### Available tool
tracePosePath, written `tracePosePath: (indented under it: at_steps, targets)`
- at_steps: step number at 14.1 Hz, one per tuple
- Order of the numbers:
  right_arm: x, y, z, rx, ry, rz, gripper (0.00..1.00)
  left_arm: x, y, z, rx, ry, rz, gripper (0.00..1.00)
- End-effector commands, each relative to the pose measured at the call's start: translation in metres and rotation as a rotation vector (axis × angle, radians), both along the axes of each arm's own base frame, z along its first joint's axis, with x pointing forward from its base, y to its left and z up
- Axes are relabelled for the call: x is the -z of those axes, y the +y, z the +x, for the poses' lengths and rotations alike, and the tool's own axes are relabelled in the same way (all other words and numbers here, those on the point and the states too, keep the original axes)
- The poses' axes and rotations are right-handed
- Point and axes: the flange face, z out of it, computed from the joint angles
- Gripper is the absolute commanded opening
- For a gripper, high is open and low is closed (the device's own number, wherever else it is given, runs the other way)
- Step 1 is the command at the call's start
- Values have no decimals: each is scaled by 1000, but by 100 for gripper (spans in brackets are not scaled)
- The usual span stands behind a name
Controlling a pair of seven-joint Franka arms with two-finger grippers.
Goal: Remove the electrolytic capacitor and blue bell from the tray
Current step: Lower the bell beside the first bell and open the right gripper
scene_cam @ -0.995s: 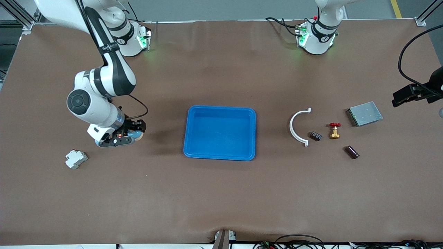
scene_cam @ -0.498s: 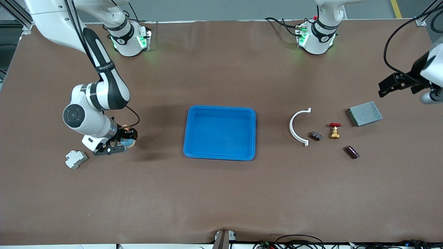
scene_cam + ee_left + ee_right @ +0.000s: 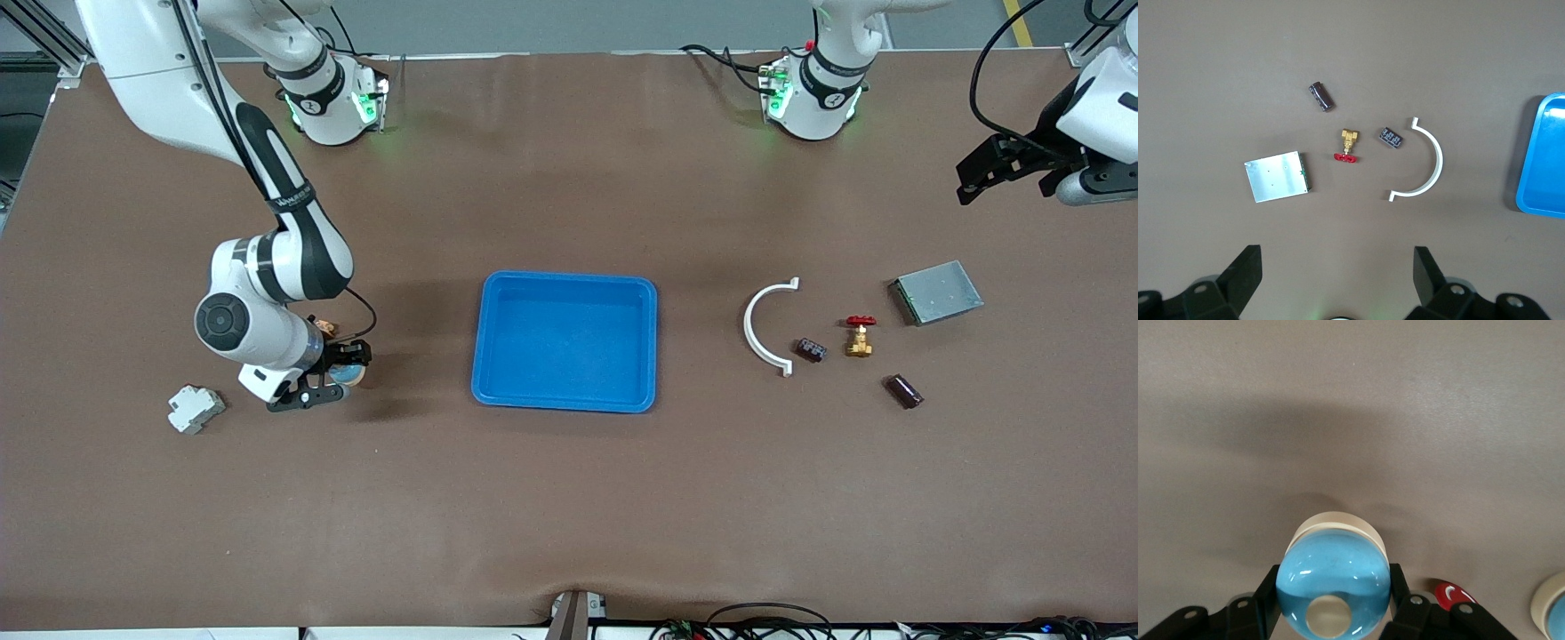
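Beside tray (image 3: 656,338), right gripper (image 3: 342,366) holds bell (image 3: 1333,583) w/ jaws clamped.

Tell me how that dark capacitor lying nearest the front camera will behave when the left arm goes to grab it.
The dark capacitor is a short cylinder lying on its side, so a nudge across its axis would probably roll it. Its casing looks smooth and hard, so probably stiff but a bit slippery. It looks small beside the metal plate, likely light; the left hand, open above, should close across its round sides.
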Motion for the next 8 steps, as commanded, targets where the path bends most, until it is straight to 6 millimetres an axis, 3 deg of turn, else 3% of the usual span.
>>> tracePosePath:
  at_steps: [1,3,6,8]
  targets:
    - [9,2,7,-4,5,4,1,-9,-2,12,19,-23,-17,100]
    - [15,2,7,-4,12,3,5,-4,-3,29,25,-12,-21,100]
    - [22,2,8,-3,20,1,5,-3,-5,27,-10,34,-4,100]
    - [25,2,9,-3,23,1,6,-3,9,27,-7,36,-6,100]
